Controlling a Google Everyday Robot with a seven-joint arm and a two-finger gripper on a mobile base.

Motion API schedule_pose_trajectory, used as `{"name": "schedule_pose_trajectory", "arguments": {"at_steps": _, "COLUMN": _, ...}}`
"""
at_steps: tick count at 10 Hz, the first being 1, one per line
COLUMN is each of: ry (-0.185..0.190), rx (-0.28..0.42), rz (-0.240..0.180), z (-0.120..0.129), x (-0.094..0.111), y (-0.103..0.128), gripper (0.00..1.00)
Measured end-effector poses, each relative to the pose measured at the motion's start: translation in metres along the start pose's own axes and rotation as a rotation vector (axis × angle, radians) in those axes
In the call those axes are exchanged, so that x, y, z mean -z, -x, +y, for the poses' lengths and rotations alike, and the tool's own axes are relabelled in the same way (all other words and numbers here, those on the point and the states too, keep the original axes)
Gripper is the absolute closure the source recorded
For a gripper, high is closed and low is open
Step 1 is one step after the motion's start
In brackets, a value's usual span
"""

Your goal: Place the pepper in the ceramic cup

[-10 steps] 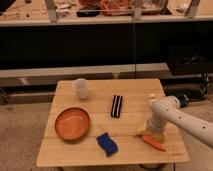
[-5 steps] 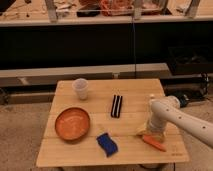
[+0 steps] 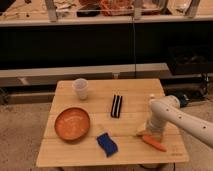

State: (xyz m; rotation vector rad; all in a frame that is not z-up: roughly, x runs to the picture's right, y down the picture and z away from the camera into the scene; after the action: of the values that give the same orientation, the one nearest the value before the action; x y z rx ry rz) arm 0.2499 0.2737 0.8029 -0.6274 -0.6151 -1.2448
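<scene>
Your gripper [image 3: 151, 133] hangs low at the near right of the wooden table [image 3: 130, 150], right at the orange pepper [image 3: 155, 143] lying there. You cannot tell whether it grasps anything. The ceramic cup [image 3: 80, 88] stands upright, well apart, far left.

1 cam | elevated, looks obliquely down at table [image 3: 137, 92] | mid dist | end effector [image 3: 151, 133] lower-right of view, over table

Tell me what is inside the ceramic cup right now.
Nothing shows above the rim of the ceramic cup; its near wall covers the lower interior. The pepper lies on the table near its front right corner, the end effector just above it.
</scene>
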Motion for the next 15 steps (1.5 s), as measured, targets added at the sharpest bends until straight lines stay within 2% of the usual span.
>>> {"name": "schedule_pose_trajectory", "arguments": {"at_steps": 3, "ry": -0.011, "rx": 0.03, "rz": 0.021, "z": -0.007, "x": 0.04, "y": 0.012, "gripper": 0.2}}
{"name": "schedule_pose_trajectory", "arguments": {"at_steps": 5, "ry": -0.007, "rx": 0.052, "rz": 0.029, "z": -0.009, "x": 0.047, "y": 0.015, "gripper": 0.2}}
{"name": "schedule_pose_trajectory", "arguments": {"at_steps": 7, "ry": 0.017, "rx": 0.163, "rz": 0.028, "z": -0.011, "x": 0.045, "y": 0.019, "gripper": 0.2}}
{"name": "schedule_pose_trajectory", "arguments": {"at_steps": 9, "ry": 0.071, "rx": 0.374, "rz": 0.031, "z": -0.008, "x": 0.038, "y": 0.027, "gripper": 0.2}}
{"name": "schedule_pose_trajectory", "arguments": {"at_steps": 10, "ry": 0.134, "rx": 0.467, "rz": 0.048, "z": -0.006, "x": 0.032, "y": 0.031, "gripper": 0.2}}
{"name": "schedule_pose_trajectory", "arguments": {"at_steps": 11, "ry": 0.172, "rx": 0.51, "rz": 0.072, "z": -0.008, "x": 0.028, "y": 0.032, "gripper": 0.2}}
{"name": "schedule_pose_trajectory", "arguments": {"at_steps": 13, "ry": 0.179, "rx": 0.56, "rz": 0.109, "z": -0.003, "x": 0.014, "y": 0.034, "gripper": 0.2}}
{"name": "schedule_pose_trajectory", "arguments": {"at_steps": 15, "ry": 0.135, "rx": 0.611, "rz": 0.134, "z": 0.003, "x": 0.008, "y": 0.032, "gripper": 0.2}}
